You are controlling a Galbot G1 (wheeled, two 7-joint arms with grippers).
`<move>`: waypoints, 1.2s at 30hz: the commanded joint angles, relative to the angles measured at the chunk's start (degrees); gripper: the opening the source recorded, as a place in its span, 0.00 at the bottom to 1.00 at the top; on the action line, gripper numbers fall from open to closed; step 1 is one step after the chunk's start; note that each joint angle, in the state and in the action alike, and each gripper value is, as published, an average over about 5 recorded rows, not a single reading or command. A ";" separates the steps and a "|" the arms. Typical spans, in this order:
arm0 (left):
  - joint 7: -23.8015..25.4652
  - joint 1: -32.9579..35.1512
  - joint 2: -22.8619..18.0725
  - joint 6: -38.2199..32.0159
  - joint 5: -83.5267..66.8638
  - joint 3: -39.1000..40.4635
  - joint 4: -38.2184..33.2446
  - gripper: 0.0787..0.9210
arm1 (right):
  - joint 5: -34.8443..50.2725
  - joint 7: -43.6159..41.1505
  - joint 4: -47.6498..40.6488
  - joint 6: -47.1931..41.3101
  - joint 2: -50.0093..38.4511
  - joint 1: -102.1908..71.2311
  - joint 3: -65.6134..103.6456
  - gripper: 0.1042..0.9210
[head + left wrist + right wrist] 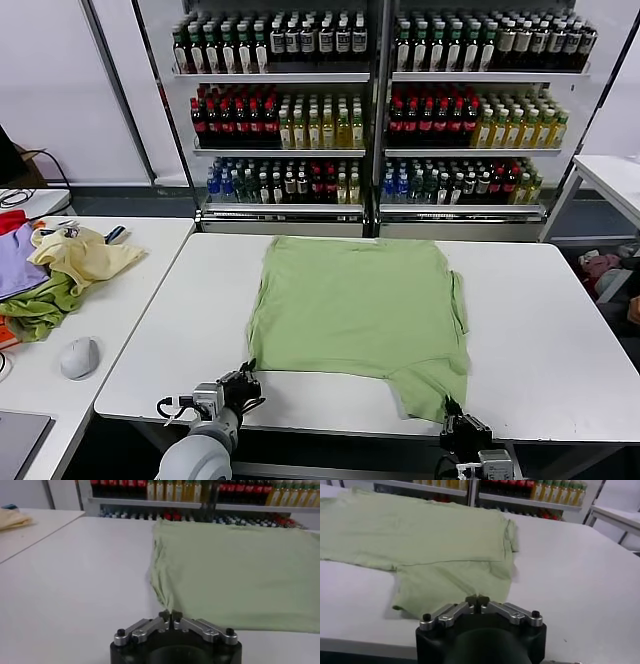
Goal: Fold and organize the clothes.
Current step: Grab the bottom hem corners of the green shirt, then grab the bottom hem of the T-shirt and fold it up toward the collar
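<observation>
White table [540, 330], bottle shelves [380, 110] behind. Shirt [350, 300] ahead of both grippers, partly folded; more folds remain. Left gripper [170, 616], right gripper [477, 600]: fingers closed, holding the shirt.

Behind the white bench [560, 300] stand two shelf units [375, 120] side by side, each with three rows of bottles [280, 45]. The top rows hold dark bottles with white caps, the middle rows hold red and yellow ones, and the lowest rows mix blue, red and green ones.

A second white bench [130, 290] stands just beside the first one, on the left. On it lies a pale yellow garment [85, 255], which rests partly on a green cloth [40, 310] and beside a lilac cloth [15, 265]. A grey computer mouse [79, 357] lies near these, closer to the front edge. At the far right, a third white table [615, 175] is partly visible.
</observation>
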 commanded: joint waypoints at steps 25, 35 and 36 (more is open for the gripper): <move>0.54 -19.17 0.98 -1.03 5.02 5.71 10.47 0.01 | 6.62 0.37 -19.14 -0.05 -9.21 34.56 -6.71 0.01; 0.07 -24.47 -0.25 0.05 10.29 8.82 19.21 0.01 | 5.72 0.31 -26.42 0.20 -9.22 40.75 -10.89 0.01; 0.09 -24.95 -0.33 0.14 10.60 9.19 19.84 0.01 | 5.56 0.29 -27.09 0.30 -9.16 41.33 -11.27 0.01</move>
